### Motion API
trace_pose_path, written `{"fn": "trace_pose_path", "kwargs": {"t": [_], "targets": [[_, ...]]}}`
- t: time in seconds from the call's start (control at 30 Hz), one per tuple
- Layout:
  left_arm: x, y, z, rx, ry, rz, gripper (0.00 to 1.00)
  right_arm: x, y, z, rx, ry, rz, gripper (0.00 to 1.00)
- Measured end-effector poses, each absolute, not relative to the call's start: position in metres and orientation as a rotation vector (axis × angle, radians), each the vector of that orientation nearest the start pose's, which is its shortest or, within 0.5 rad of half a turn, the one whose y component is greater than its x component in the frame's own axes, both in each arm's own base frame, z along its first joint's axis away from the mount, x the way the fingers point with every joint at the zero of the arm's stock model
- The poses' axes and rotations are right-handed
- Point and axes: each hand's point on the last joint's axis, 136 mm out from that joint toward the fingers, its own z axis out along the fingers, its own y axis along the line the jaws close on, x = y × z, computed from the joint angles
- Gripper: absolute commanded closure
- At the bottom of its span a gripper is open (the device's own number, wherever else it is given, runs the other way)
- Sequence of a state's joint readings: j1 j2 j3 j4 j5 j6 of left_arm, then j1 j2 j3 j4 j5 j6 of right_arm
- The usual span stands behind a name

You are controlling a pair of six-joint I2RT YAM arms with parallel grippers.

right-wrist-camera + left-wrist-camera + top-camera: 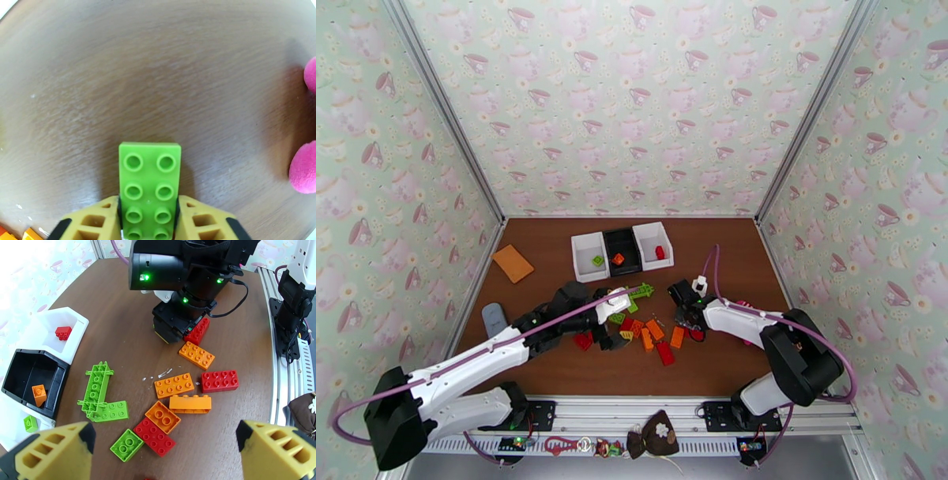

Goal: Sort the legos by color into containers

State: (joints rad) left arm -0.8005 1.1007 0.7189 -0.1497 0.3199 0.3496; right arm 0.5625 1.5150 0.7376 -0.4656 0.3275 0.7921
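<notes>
The right claw (149, 223) pinches a lime green lego (150, 181) over the brown surface (158, 79); the left claw (162, 449) — spread wide — hangs above the scattered legos (173, 385), near the bins (588, 237).

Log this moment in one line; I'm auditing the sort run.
right hand: shut on green brick | left hand: open above brick pile | bins: one brick each
</notes>
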Motion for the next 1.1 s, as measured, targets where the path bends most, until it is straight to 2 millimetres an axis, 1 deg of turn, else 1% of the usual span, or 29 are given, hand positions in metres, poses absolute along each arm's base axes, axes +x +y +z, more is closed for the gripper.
{"fn": "trace_pose_path", "kwargs": {"t": [0.13, 0.23, 0.33, 0.47, 0.57, 0.67, 0.87, 1.1], "targets": [[0.208, -0.288, 0.195, 1.294, 1.684, -0.593, 0.0, 0.287, 0.121, 0.04, 0.289, 2.628, -0.019, 0.63], [0.208, -0.283, 0.2, 1.263, 1.697, -0.592, 0.0, 0.296, 0.137, 0.055, 0.195, 2.606, 0.029, 0.63], [0.211, -0.272, 0.208, 1.205, 1.721, -0.572, 0.0, 0.311, 0.162, 0.078, 0.093, 2.556, 0.106, 0.63], [0.218, -0.251, 0.22, 1.086, 1.767, -0.532, 0.0, 0.336, 0.207, 0.115, -0.068, 2.452, 0.231, 0.63], [0.221, -0.236, 0.227, 1.007, 1.791, -0.509, 0.0, 0.349, 0.236, 0.129, -0.173, 2.396, 0.31, 0.63], [0.219, -0.225, 0.228, 0.961, 1.808, -0.497, 0.0, 0.36, 0.266, 0.137, -0.276, 2.355, 0.372, 0.63], [0.212, -0.21, 0.218, 0.921, 1.859, -0.479, 0.0, 0.39, 0.322, 0.141, -0.446, 2.267, 0.452, 0.64], [0.211, -0.201, 0.218, 0.89, 1.88, -0.456, 0.0, 0.421, 0.37, 0.147, -0.557, 2.183, 0.518, 0.64]]}}
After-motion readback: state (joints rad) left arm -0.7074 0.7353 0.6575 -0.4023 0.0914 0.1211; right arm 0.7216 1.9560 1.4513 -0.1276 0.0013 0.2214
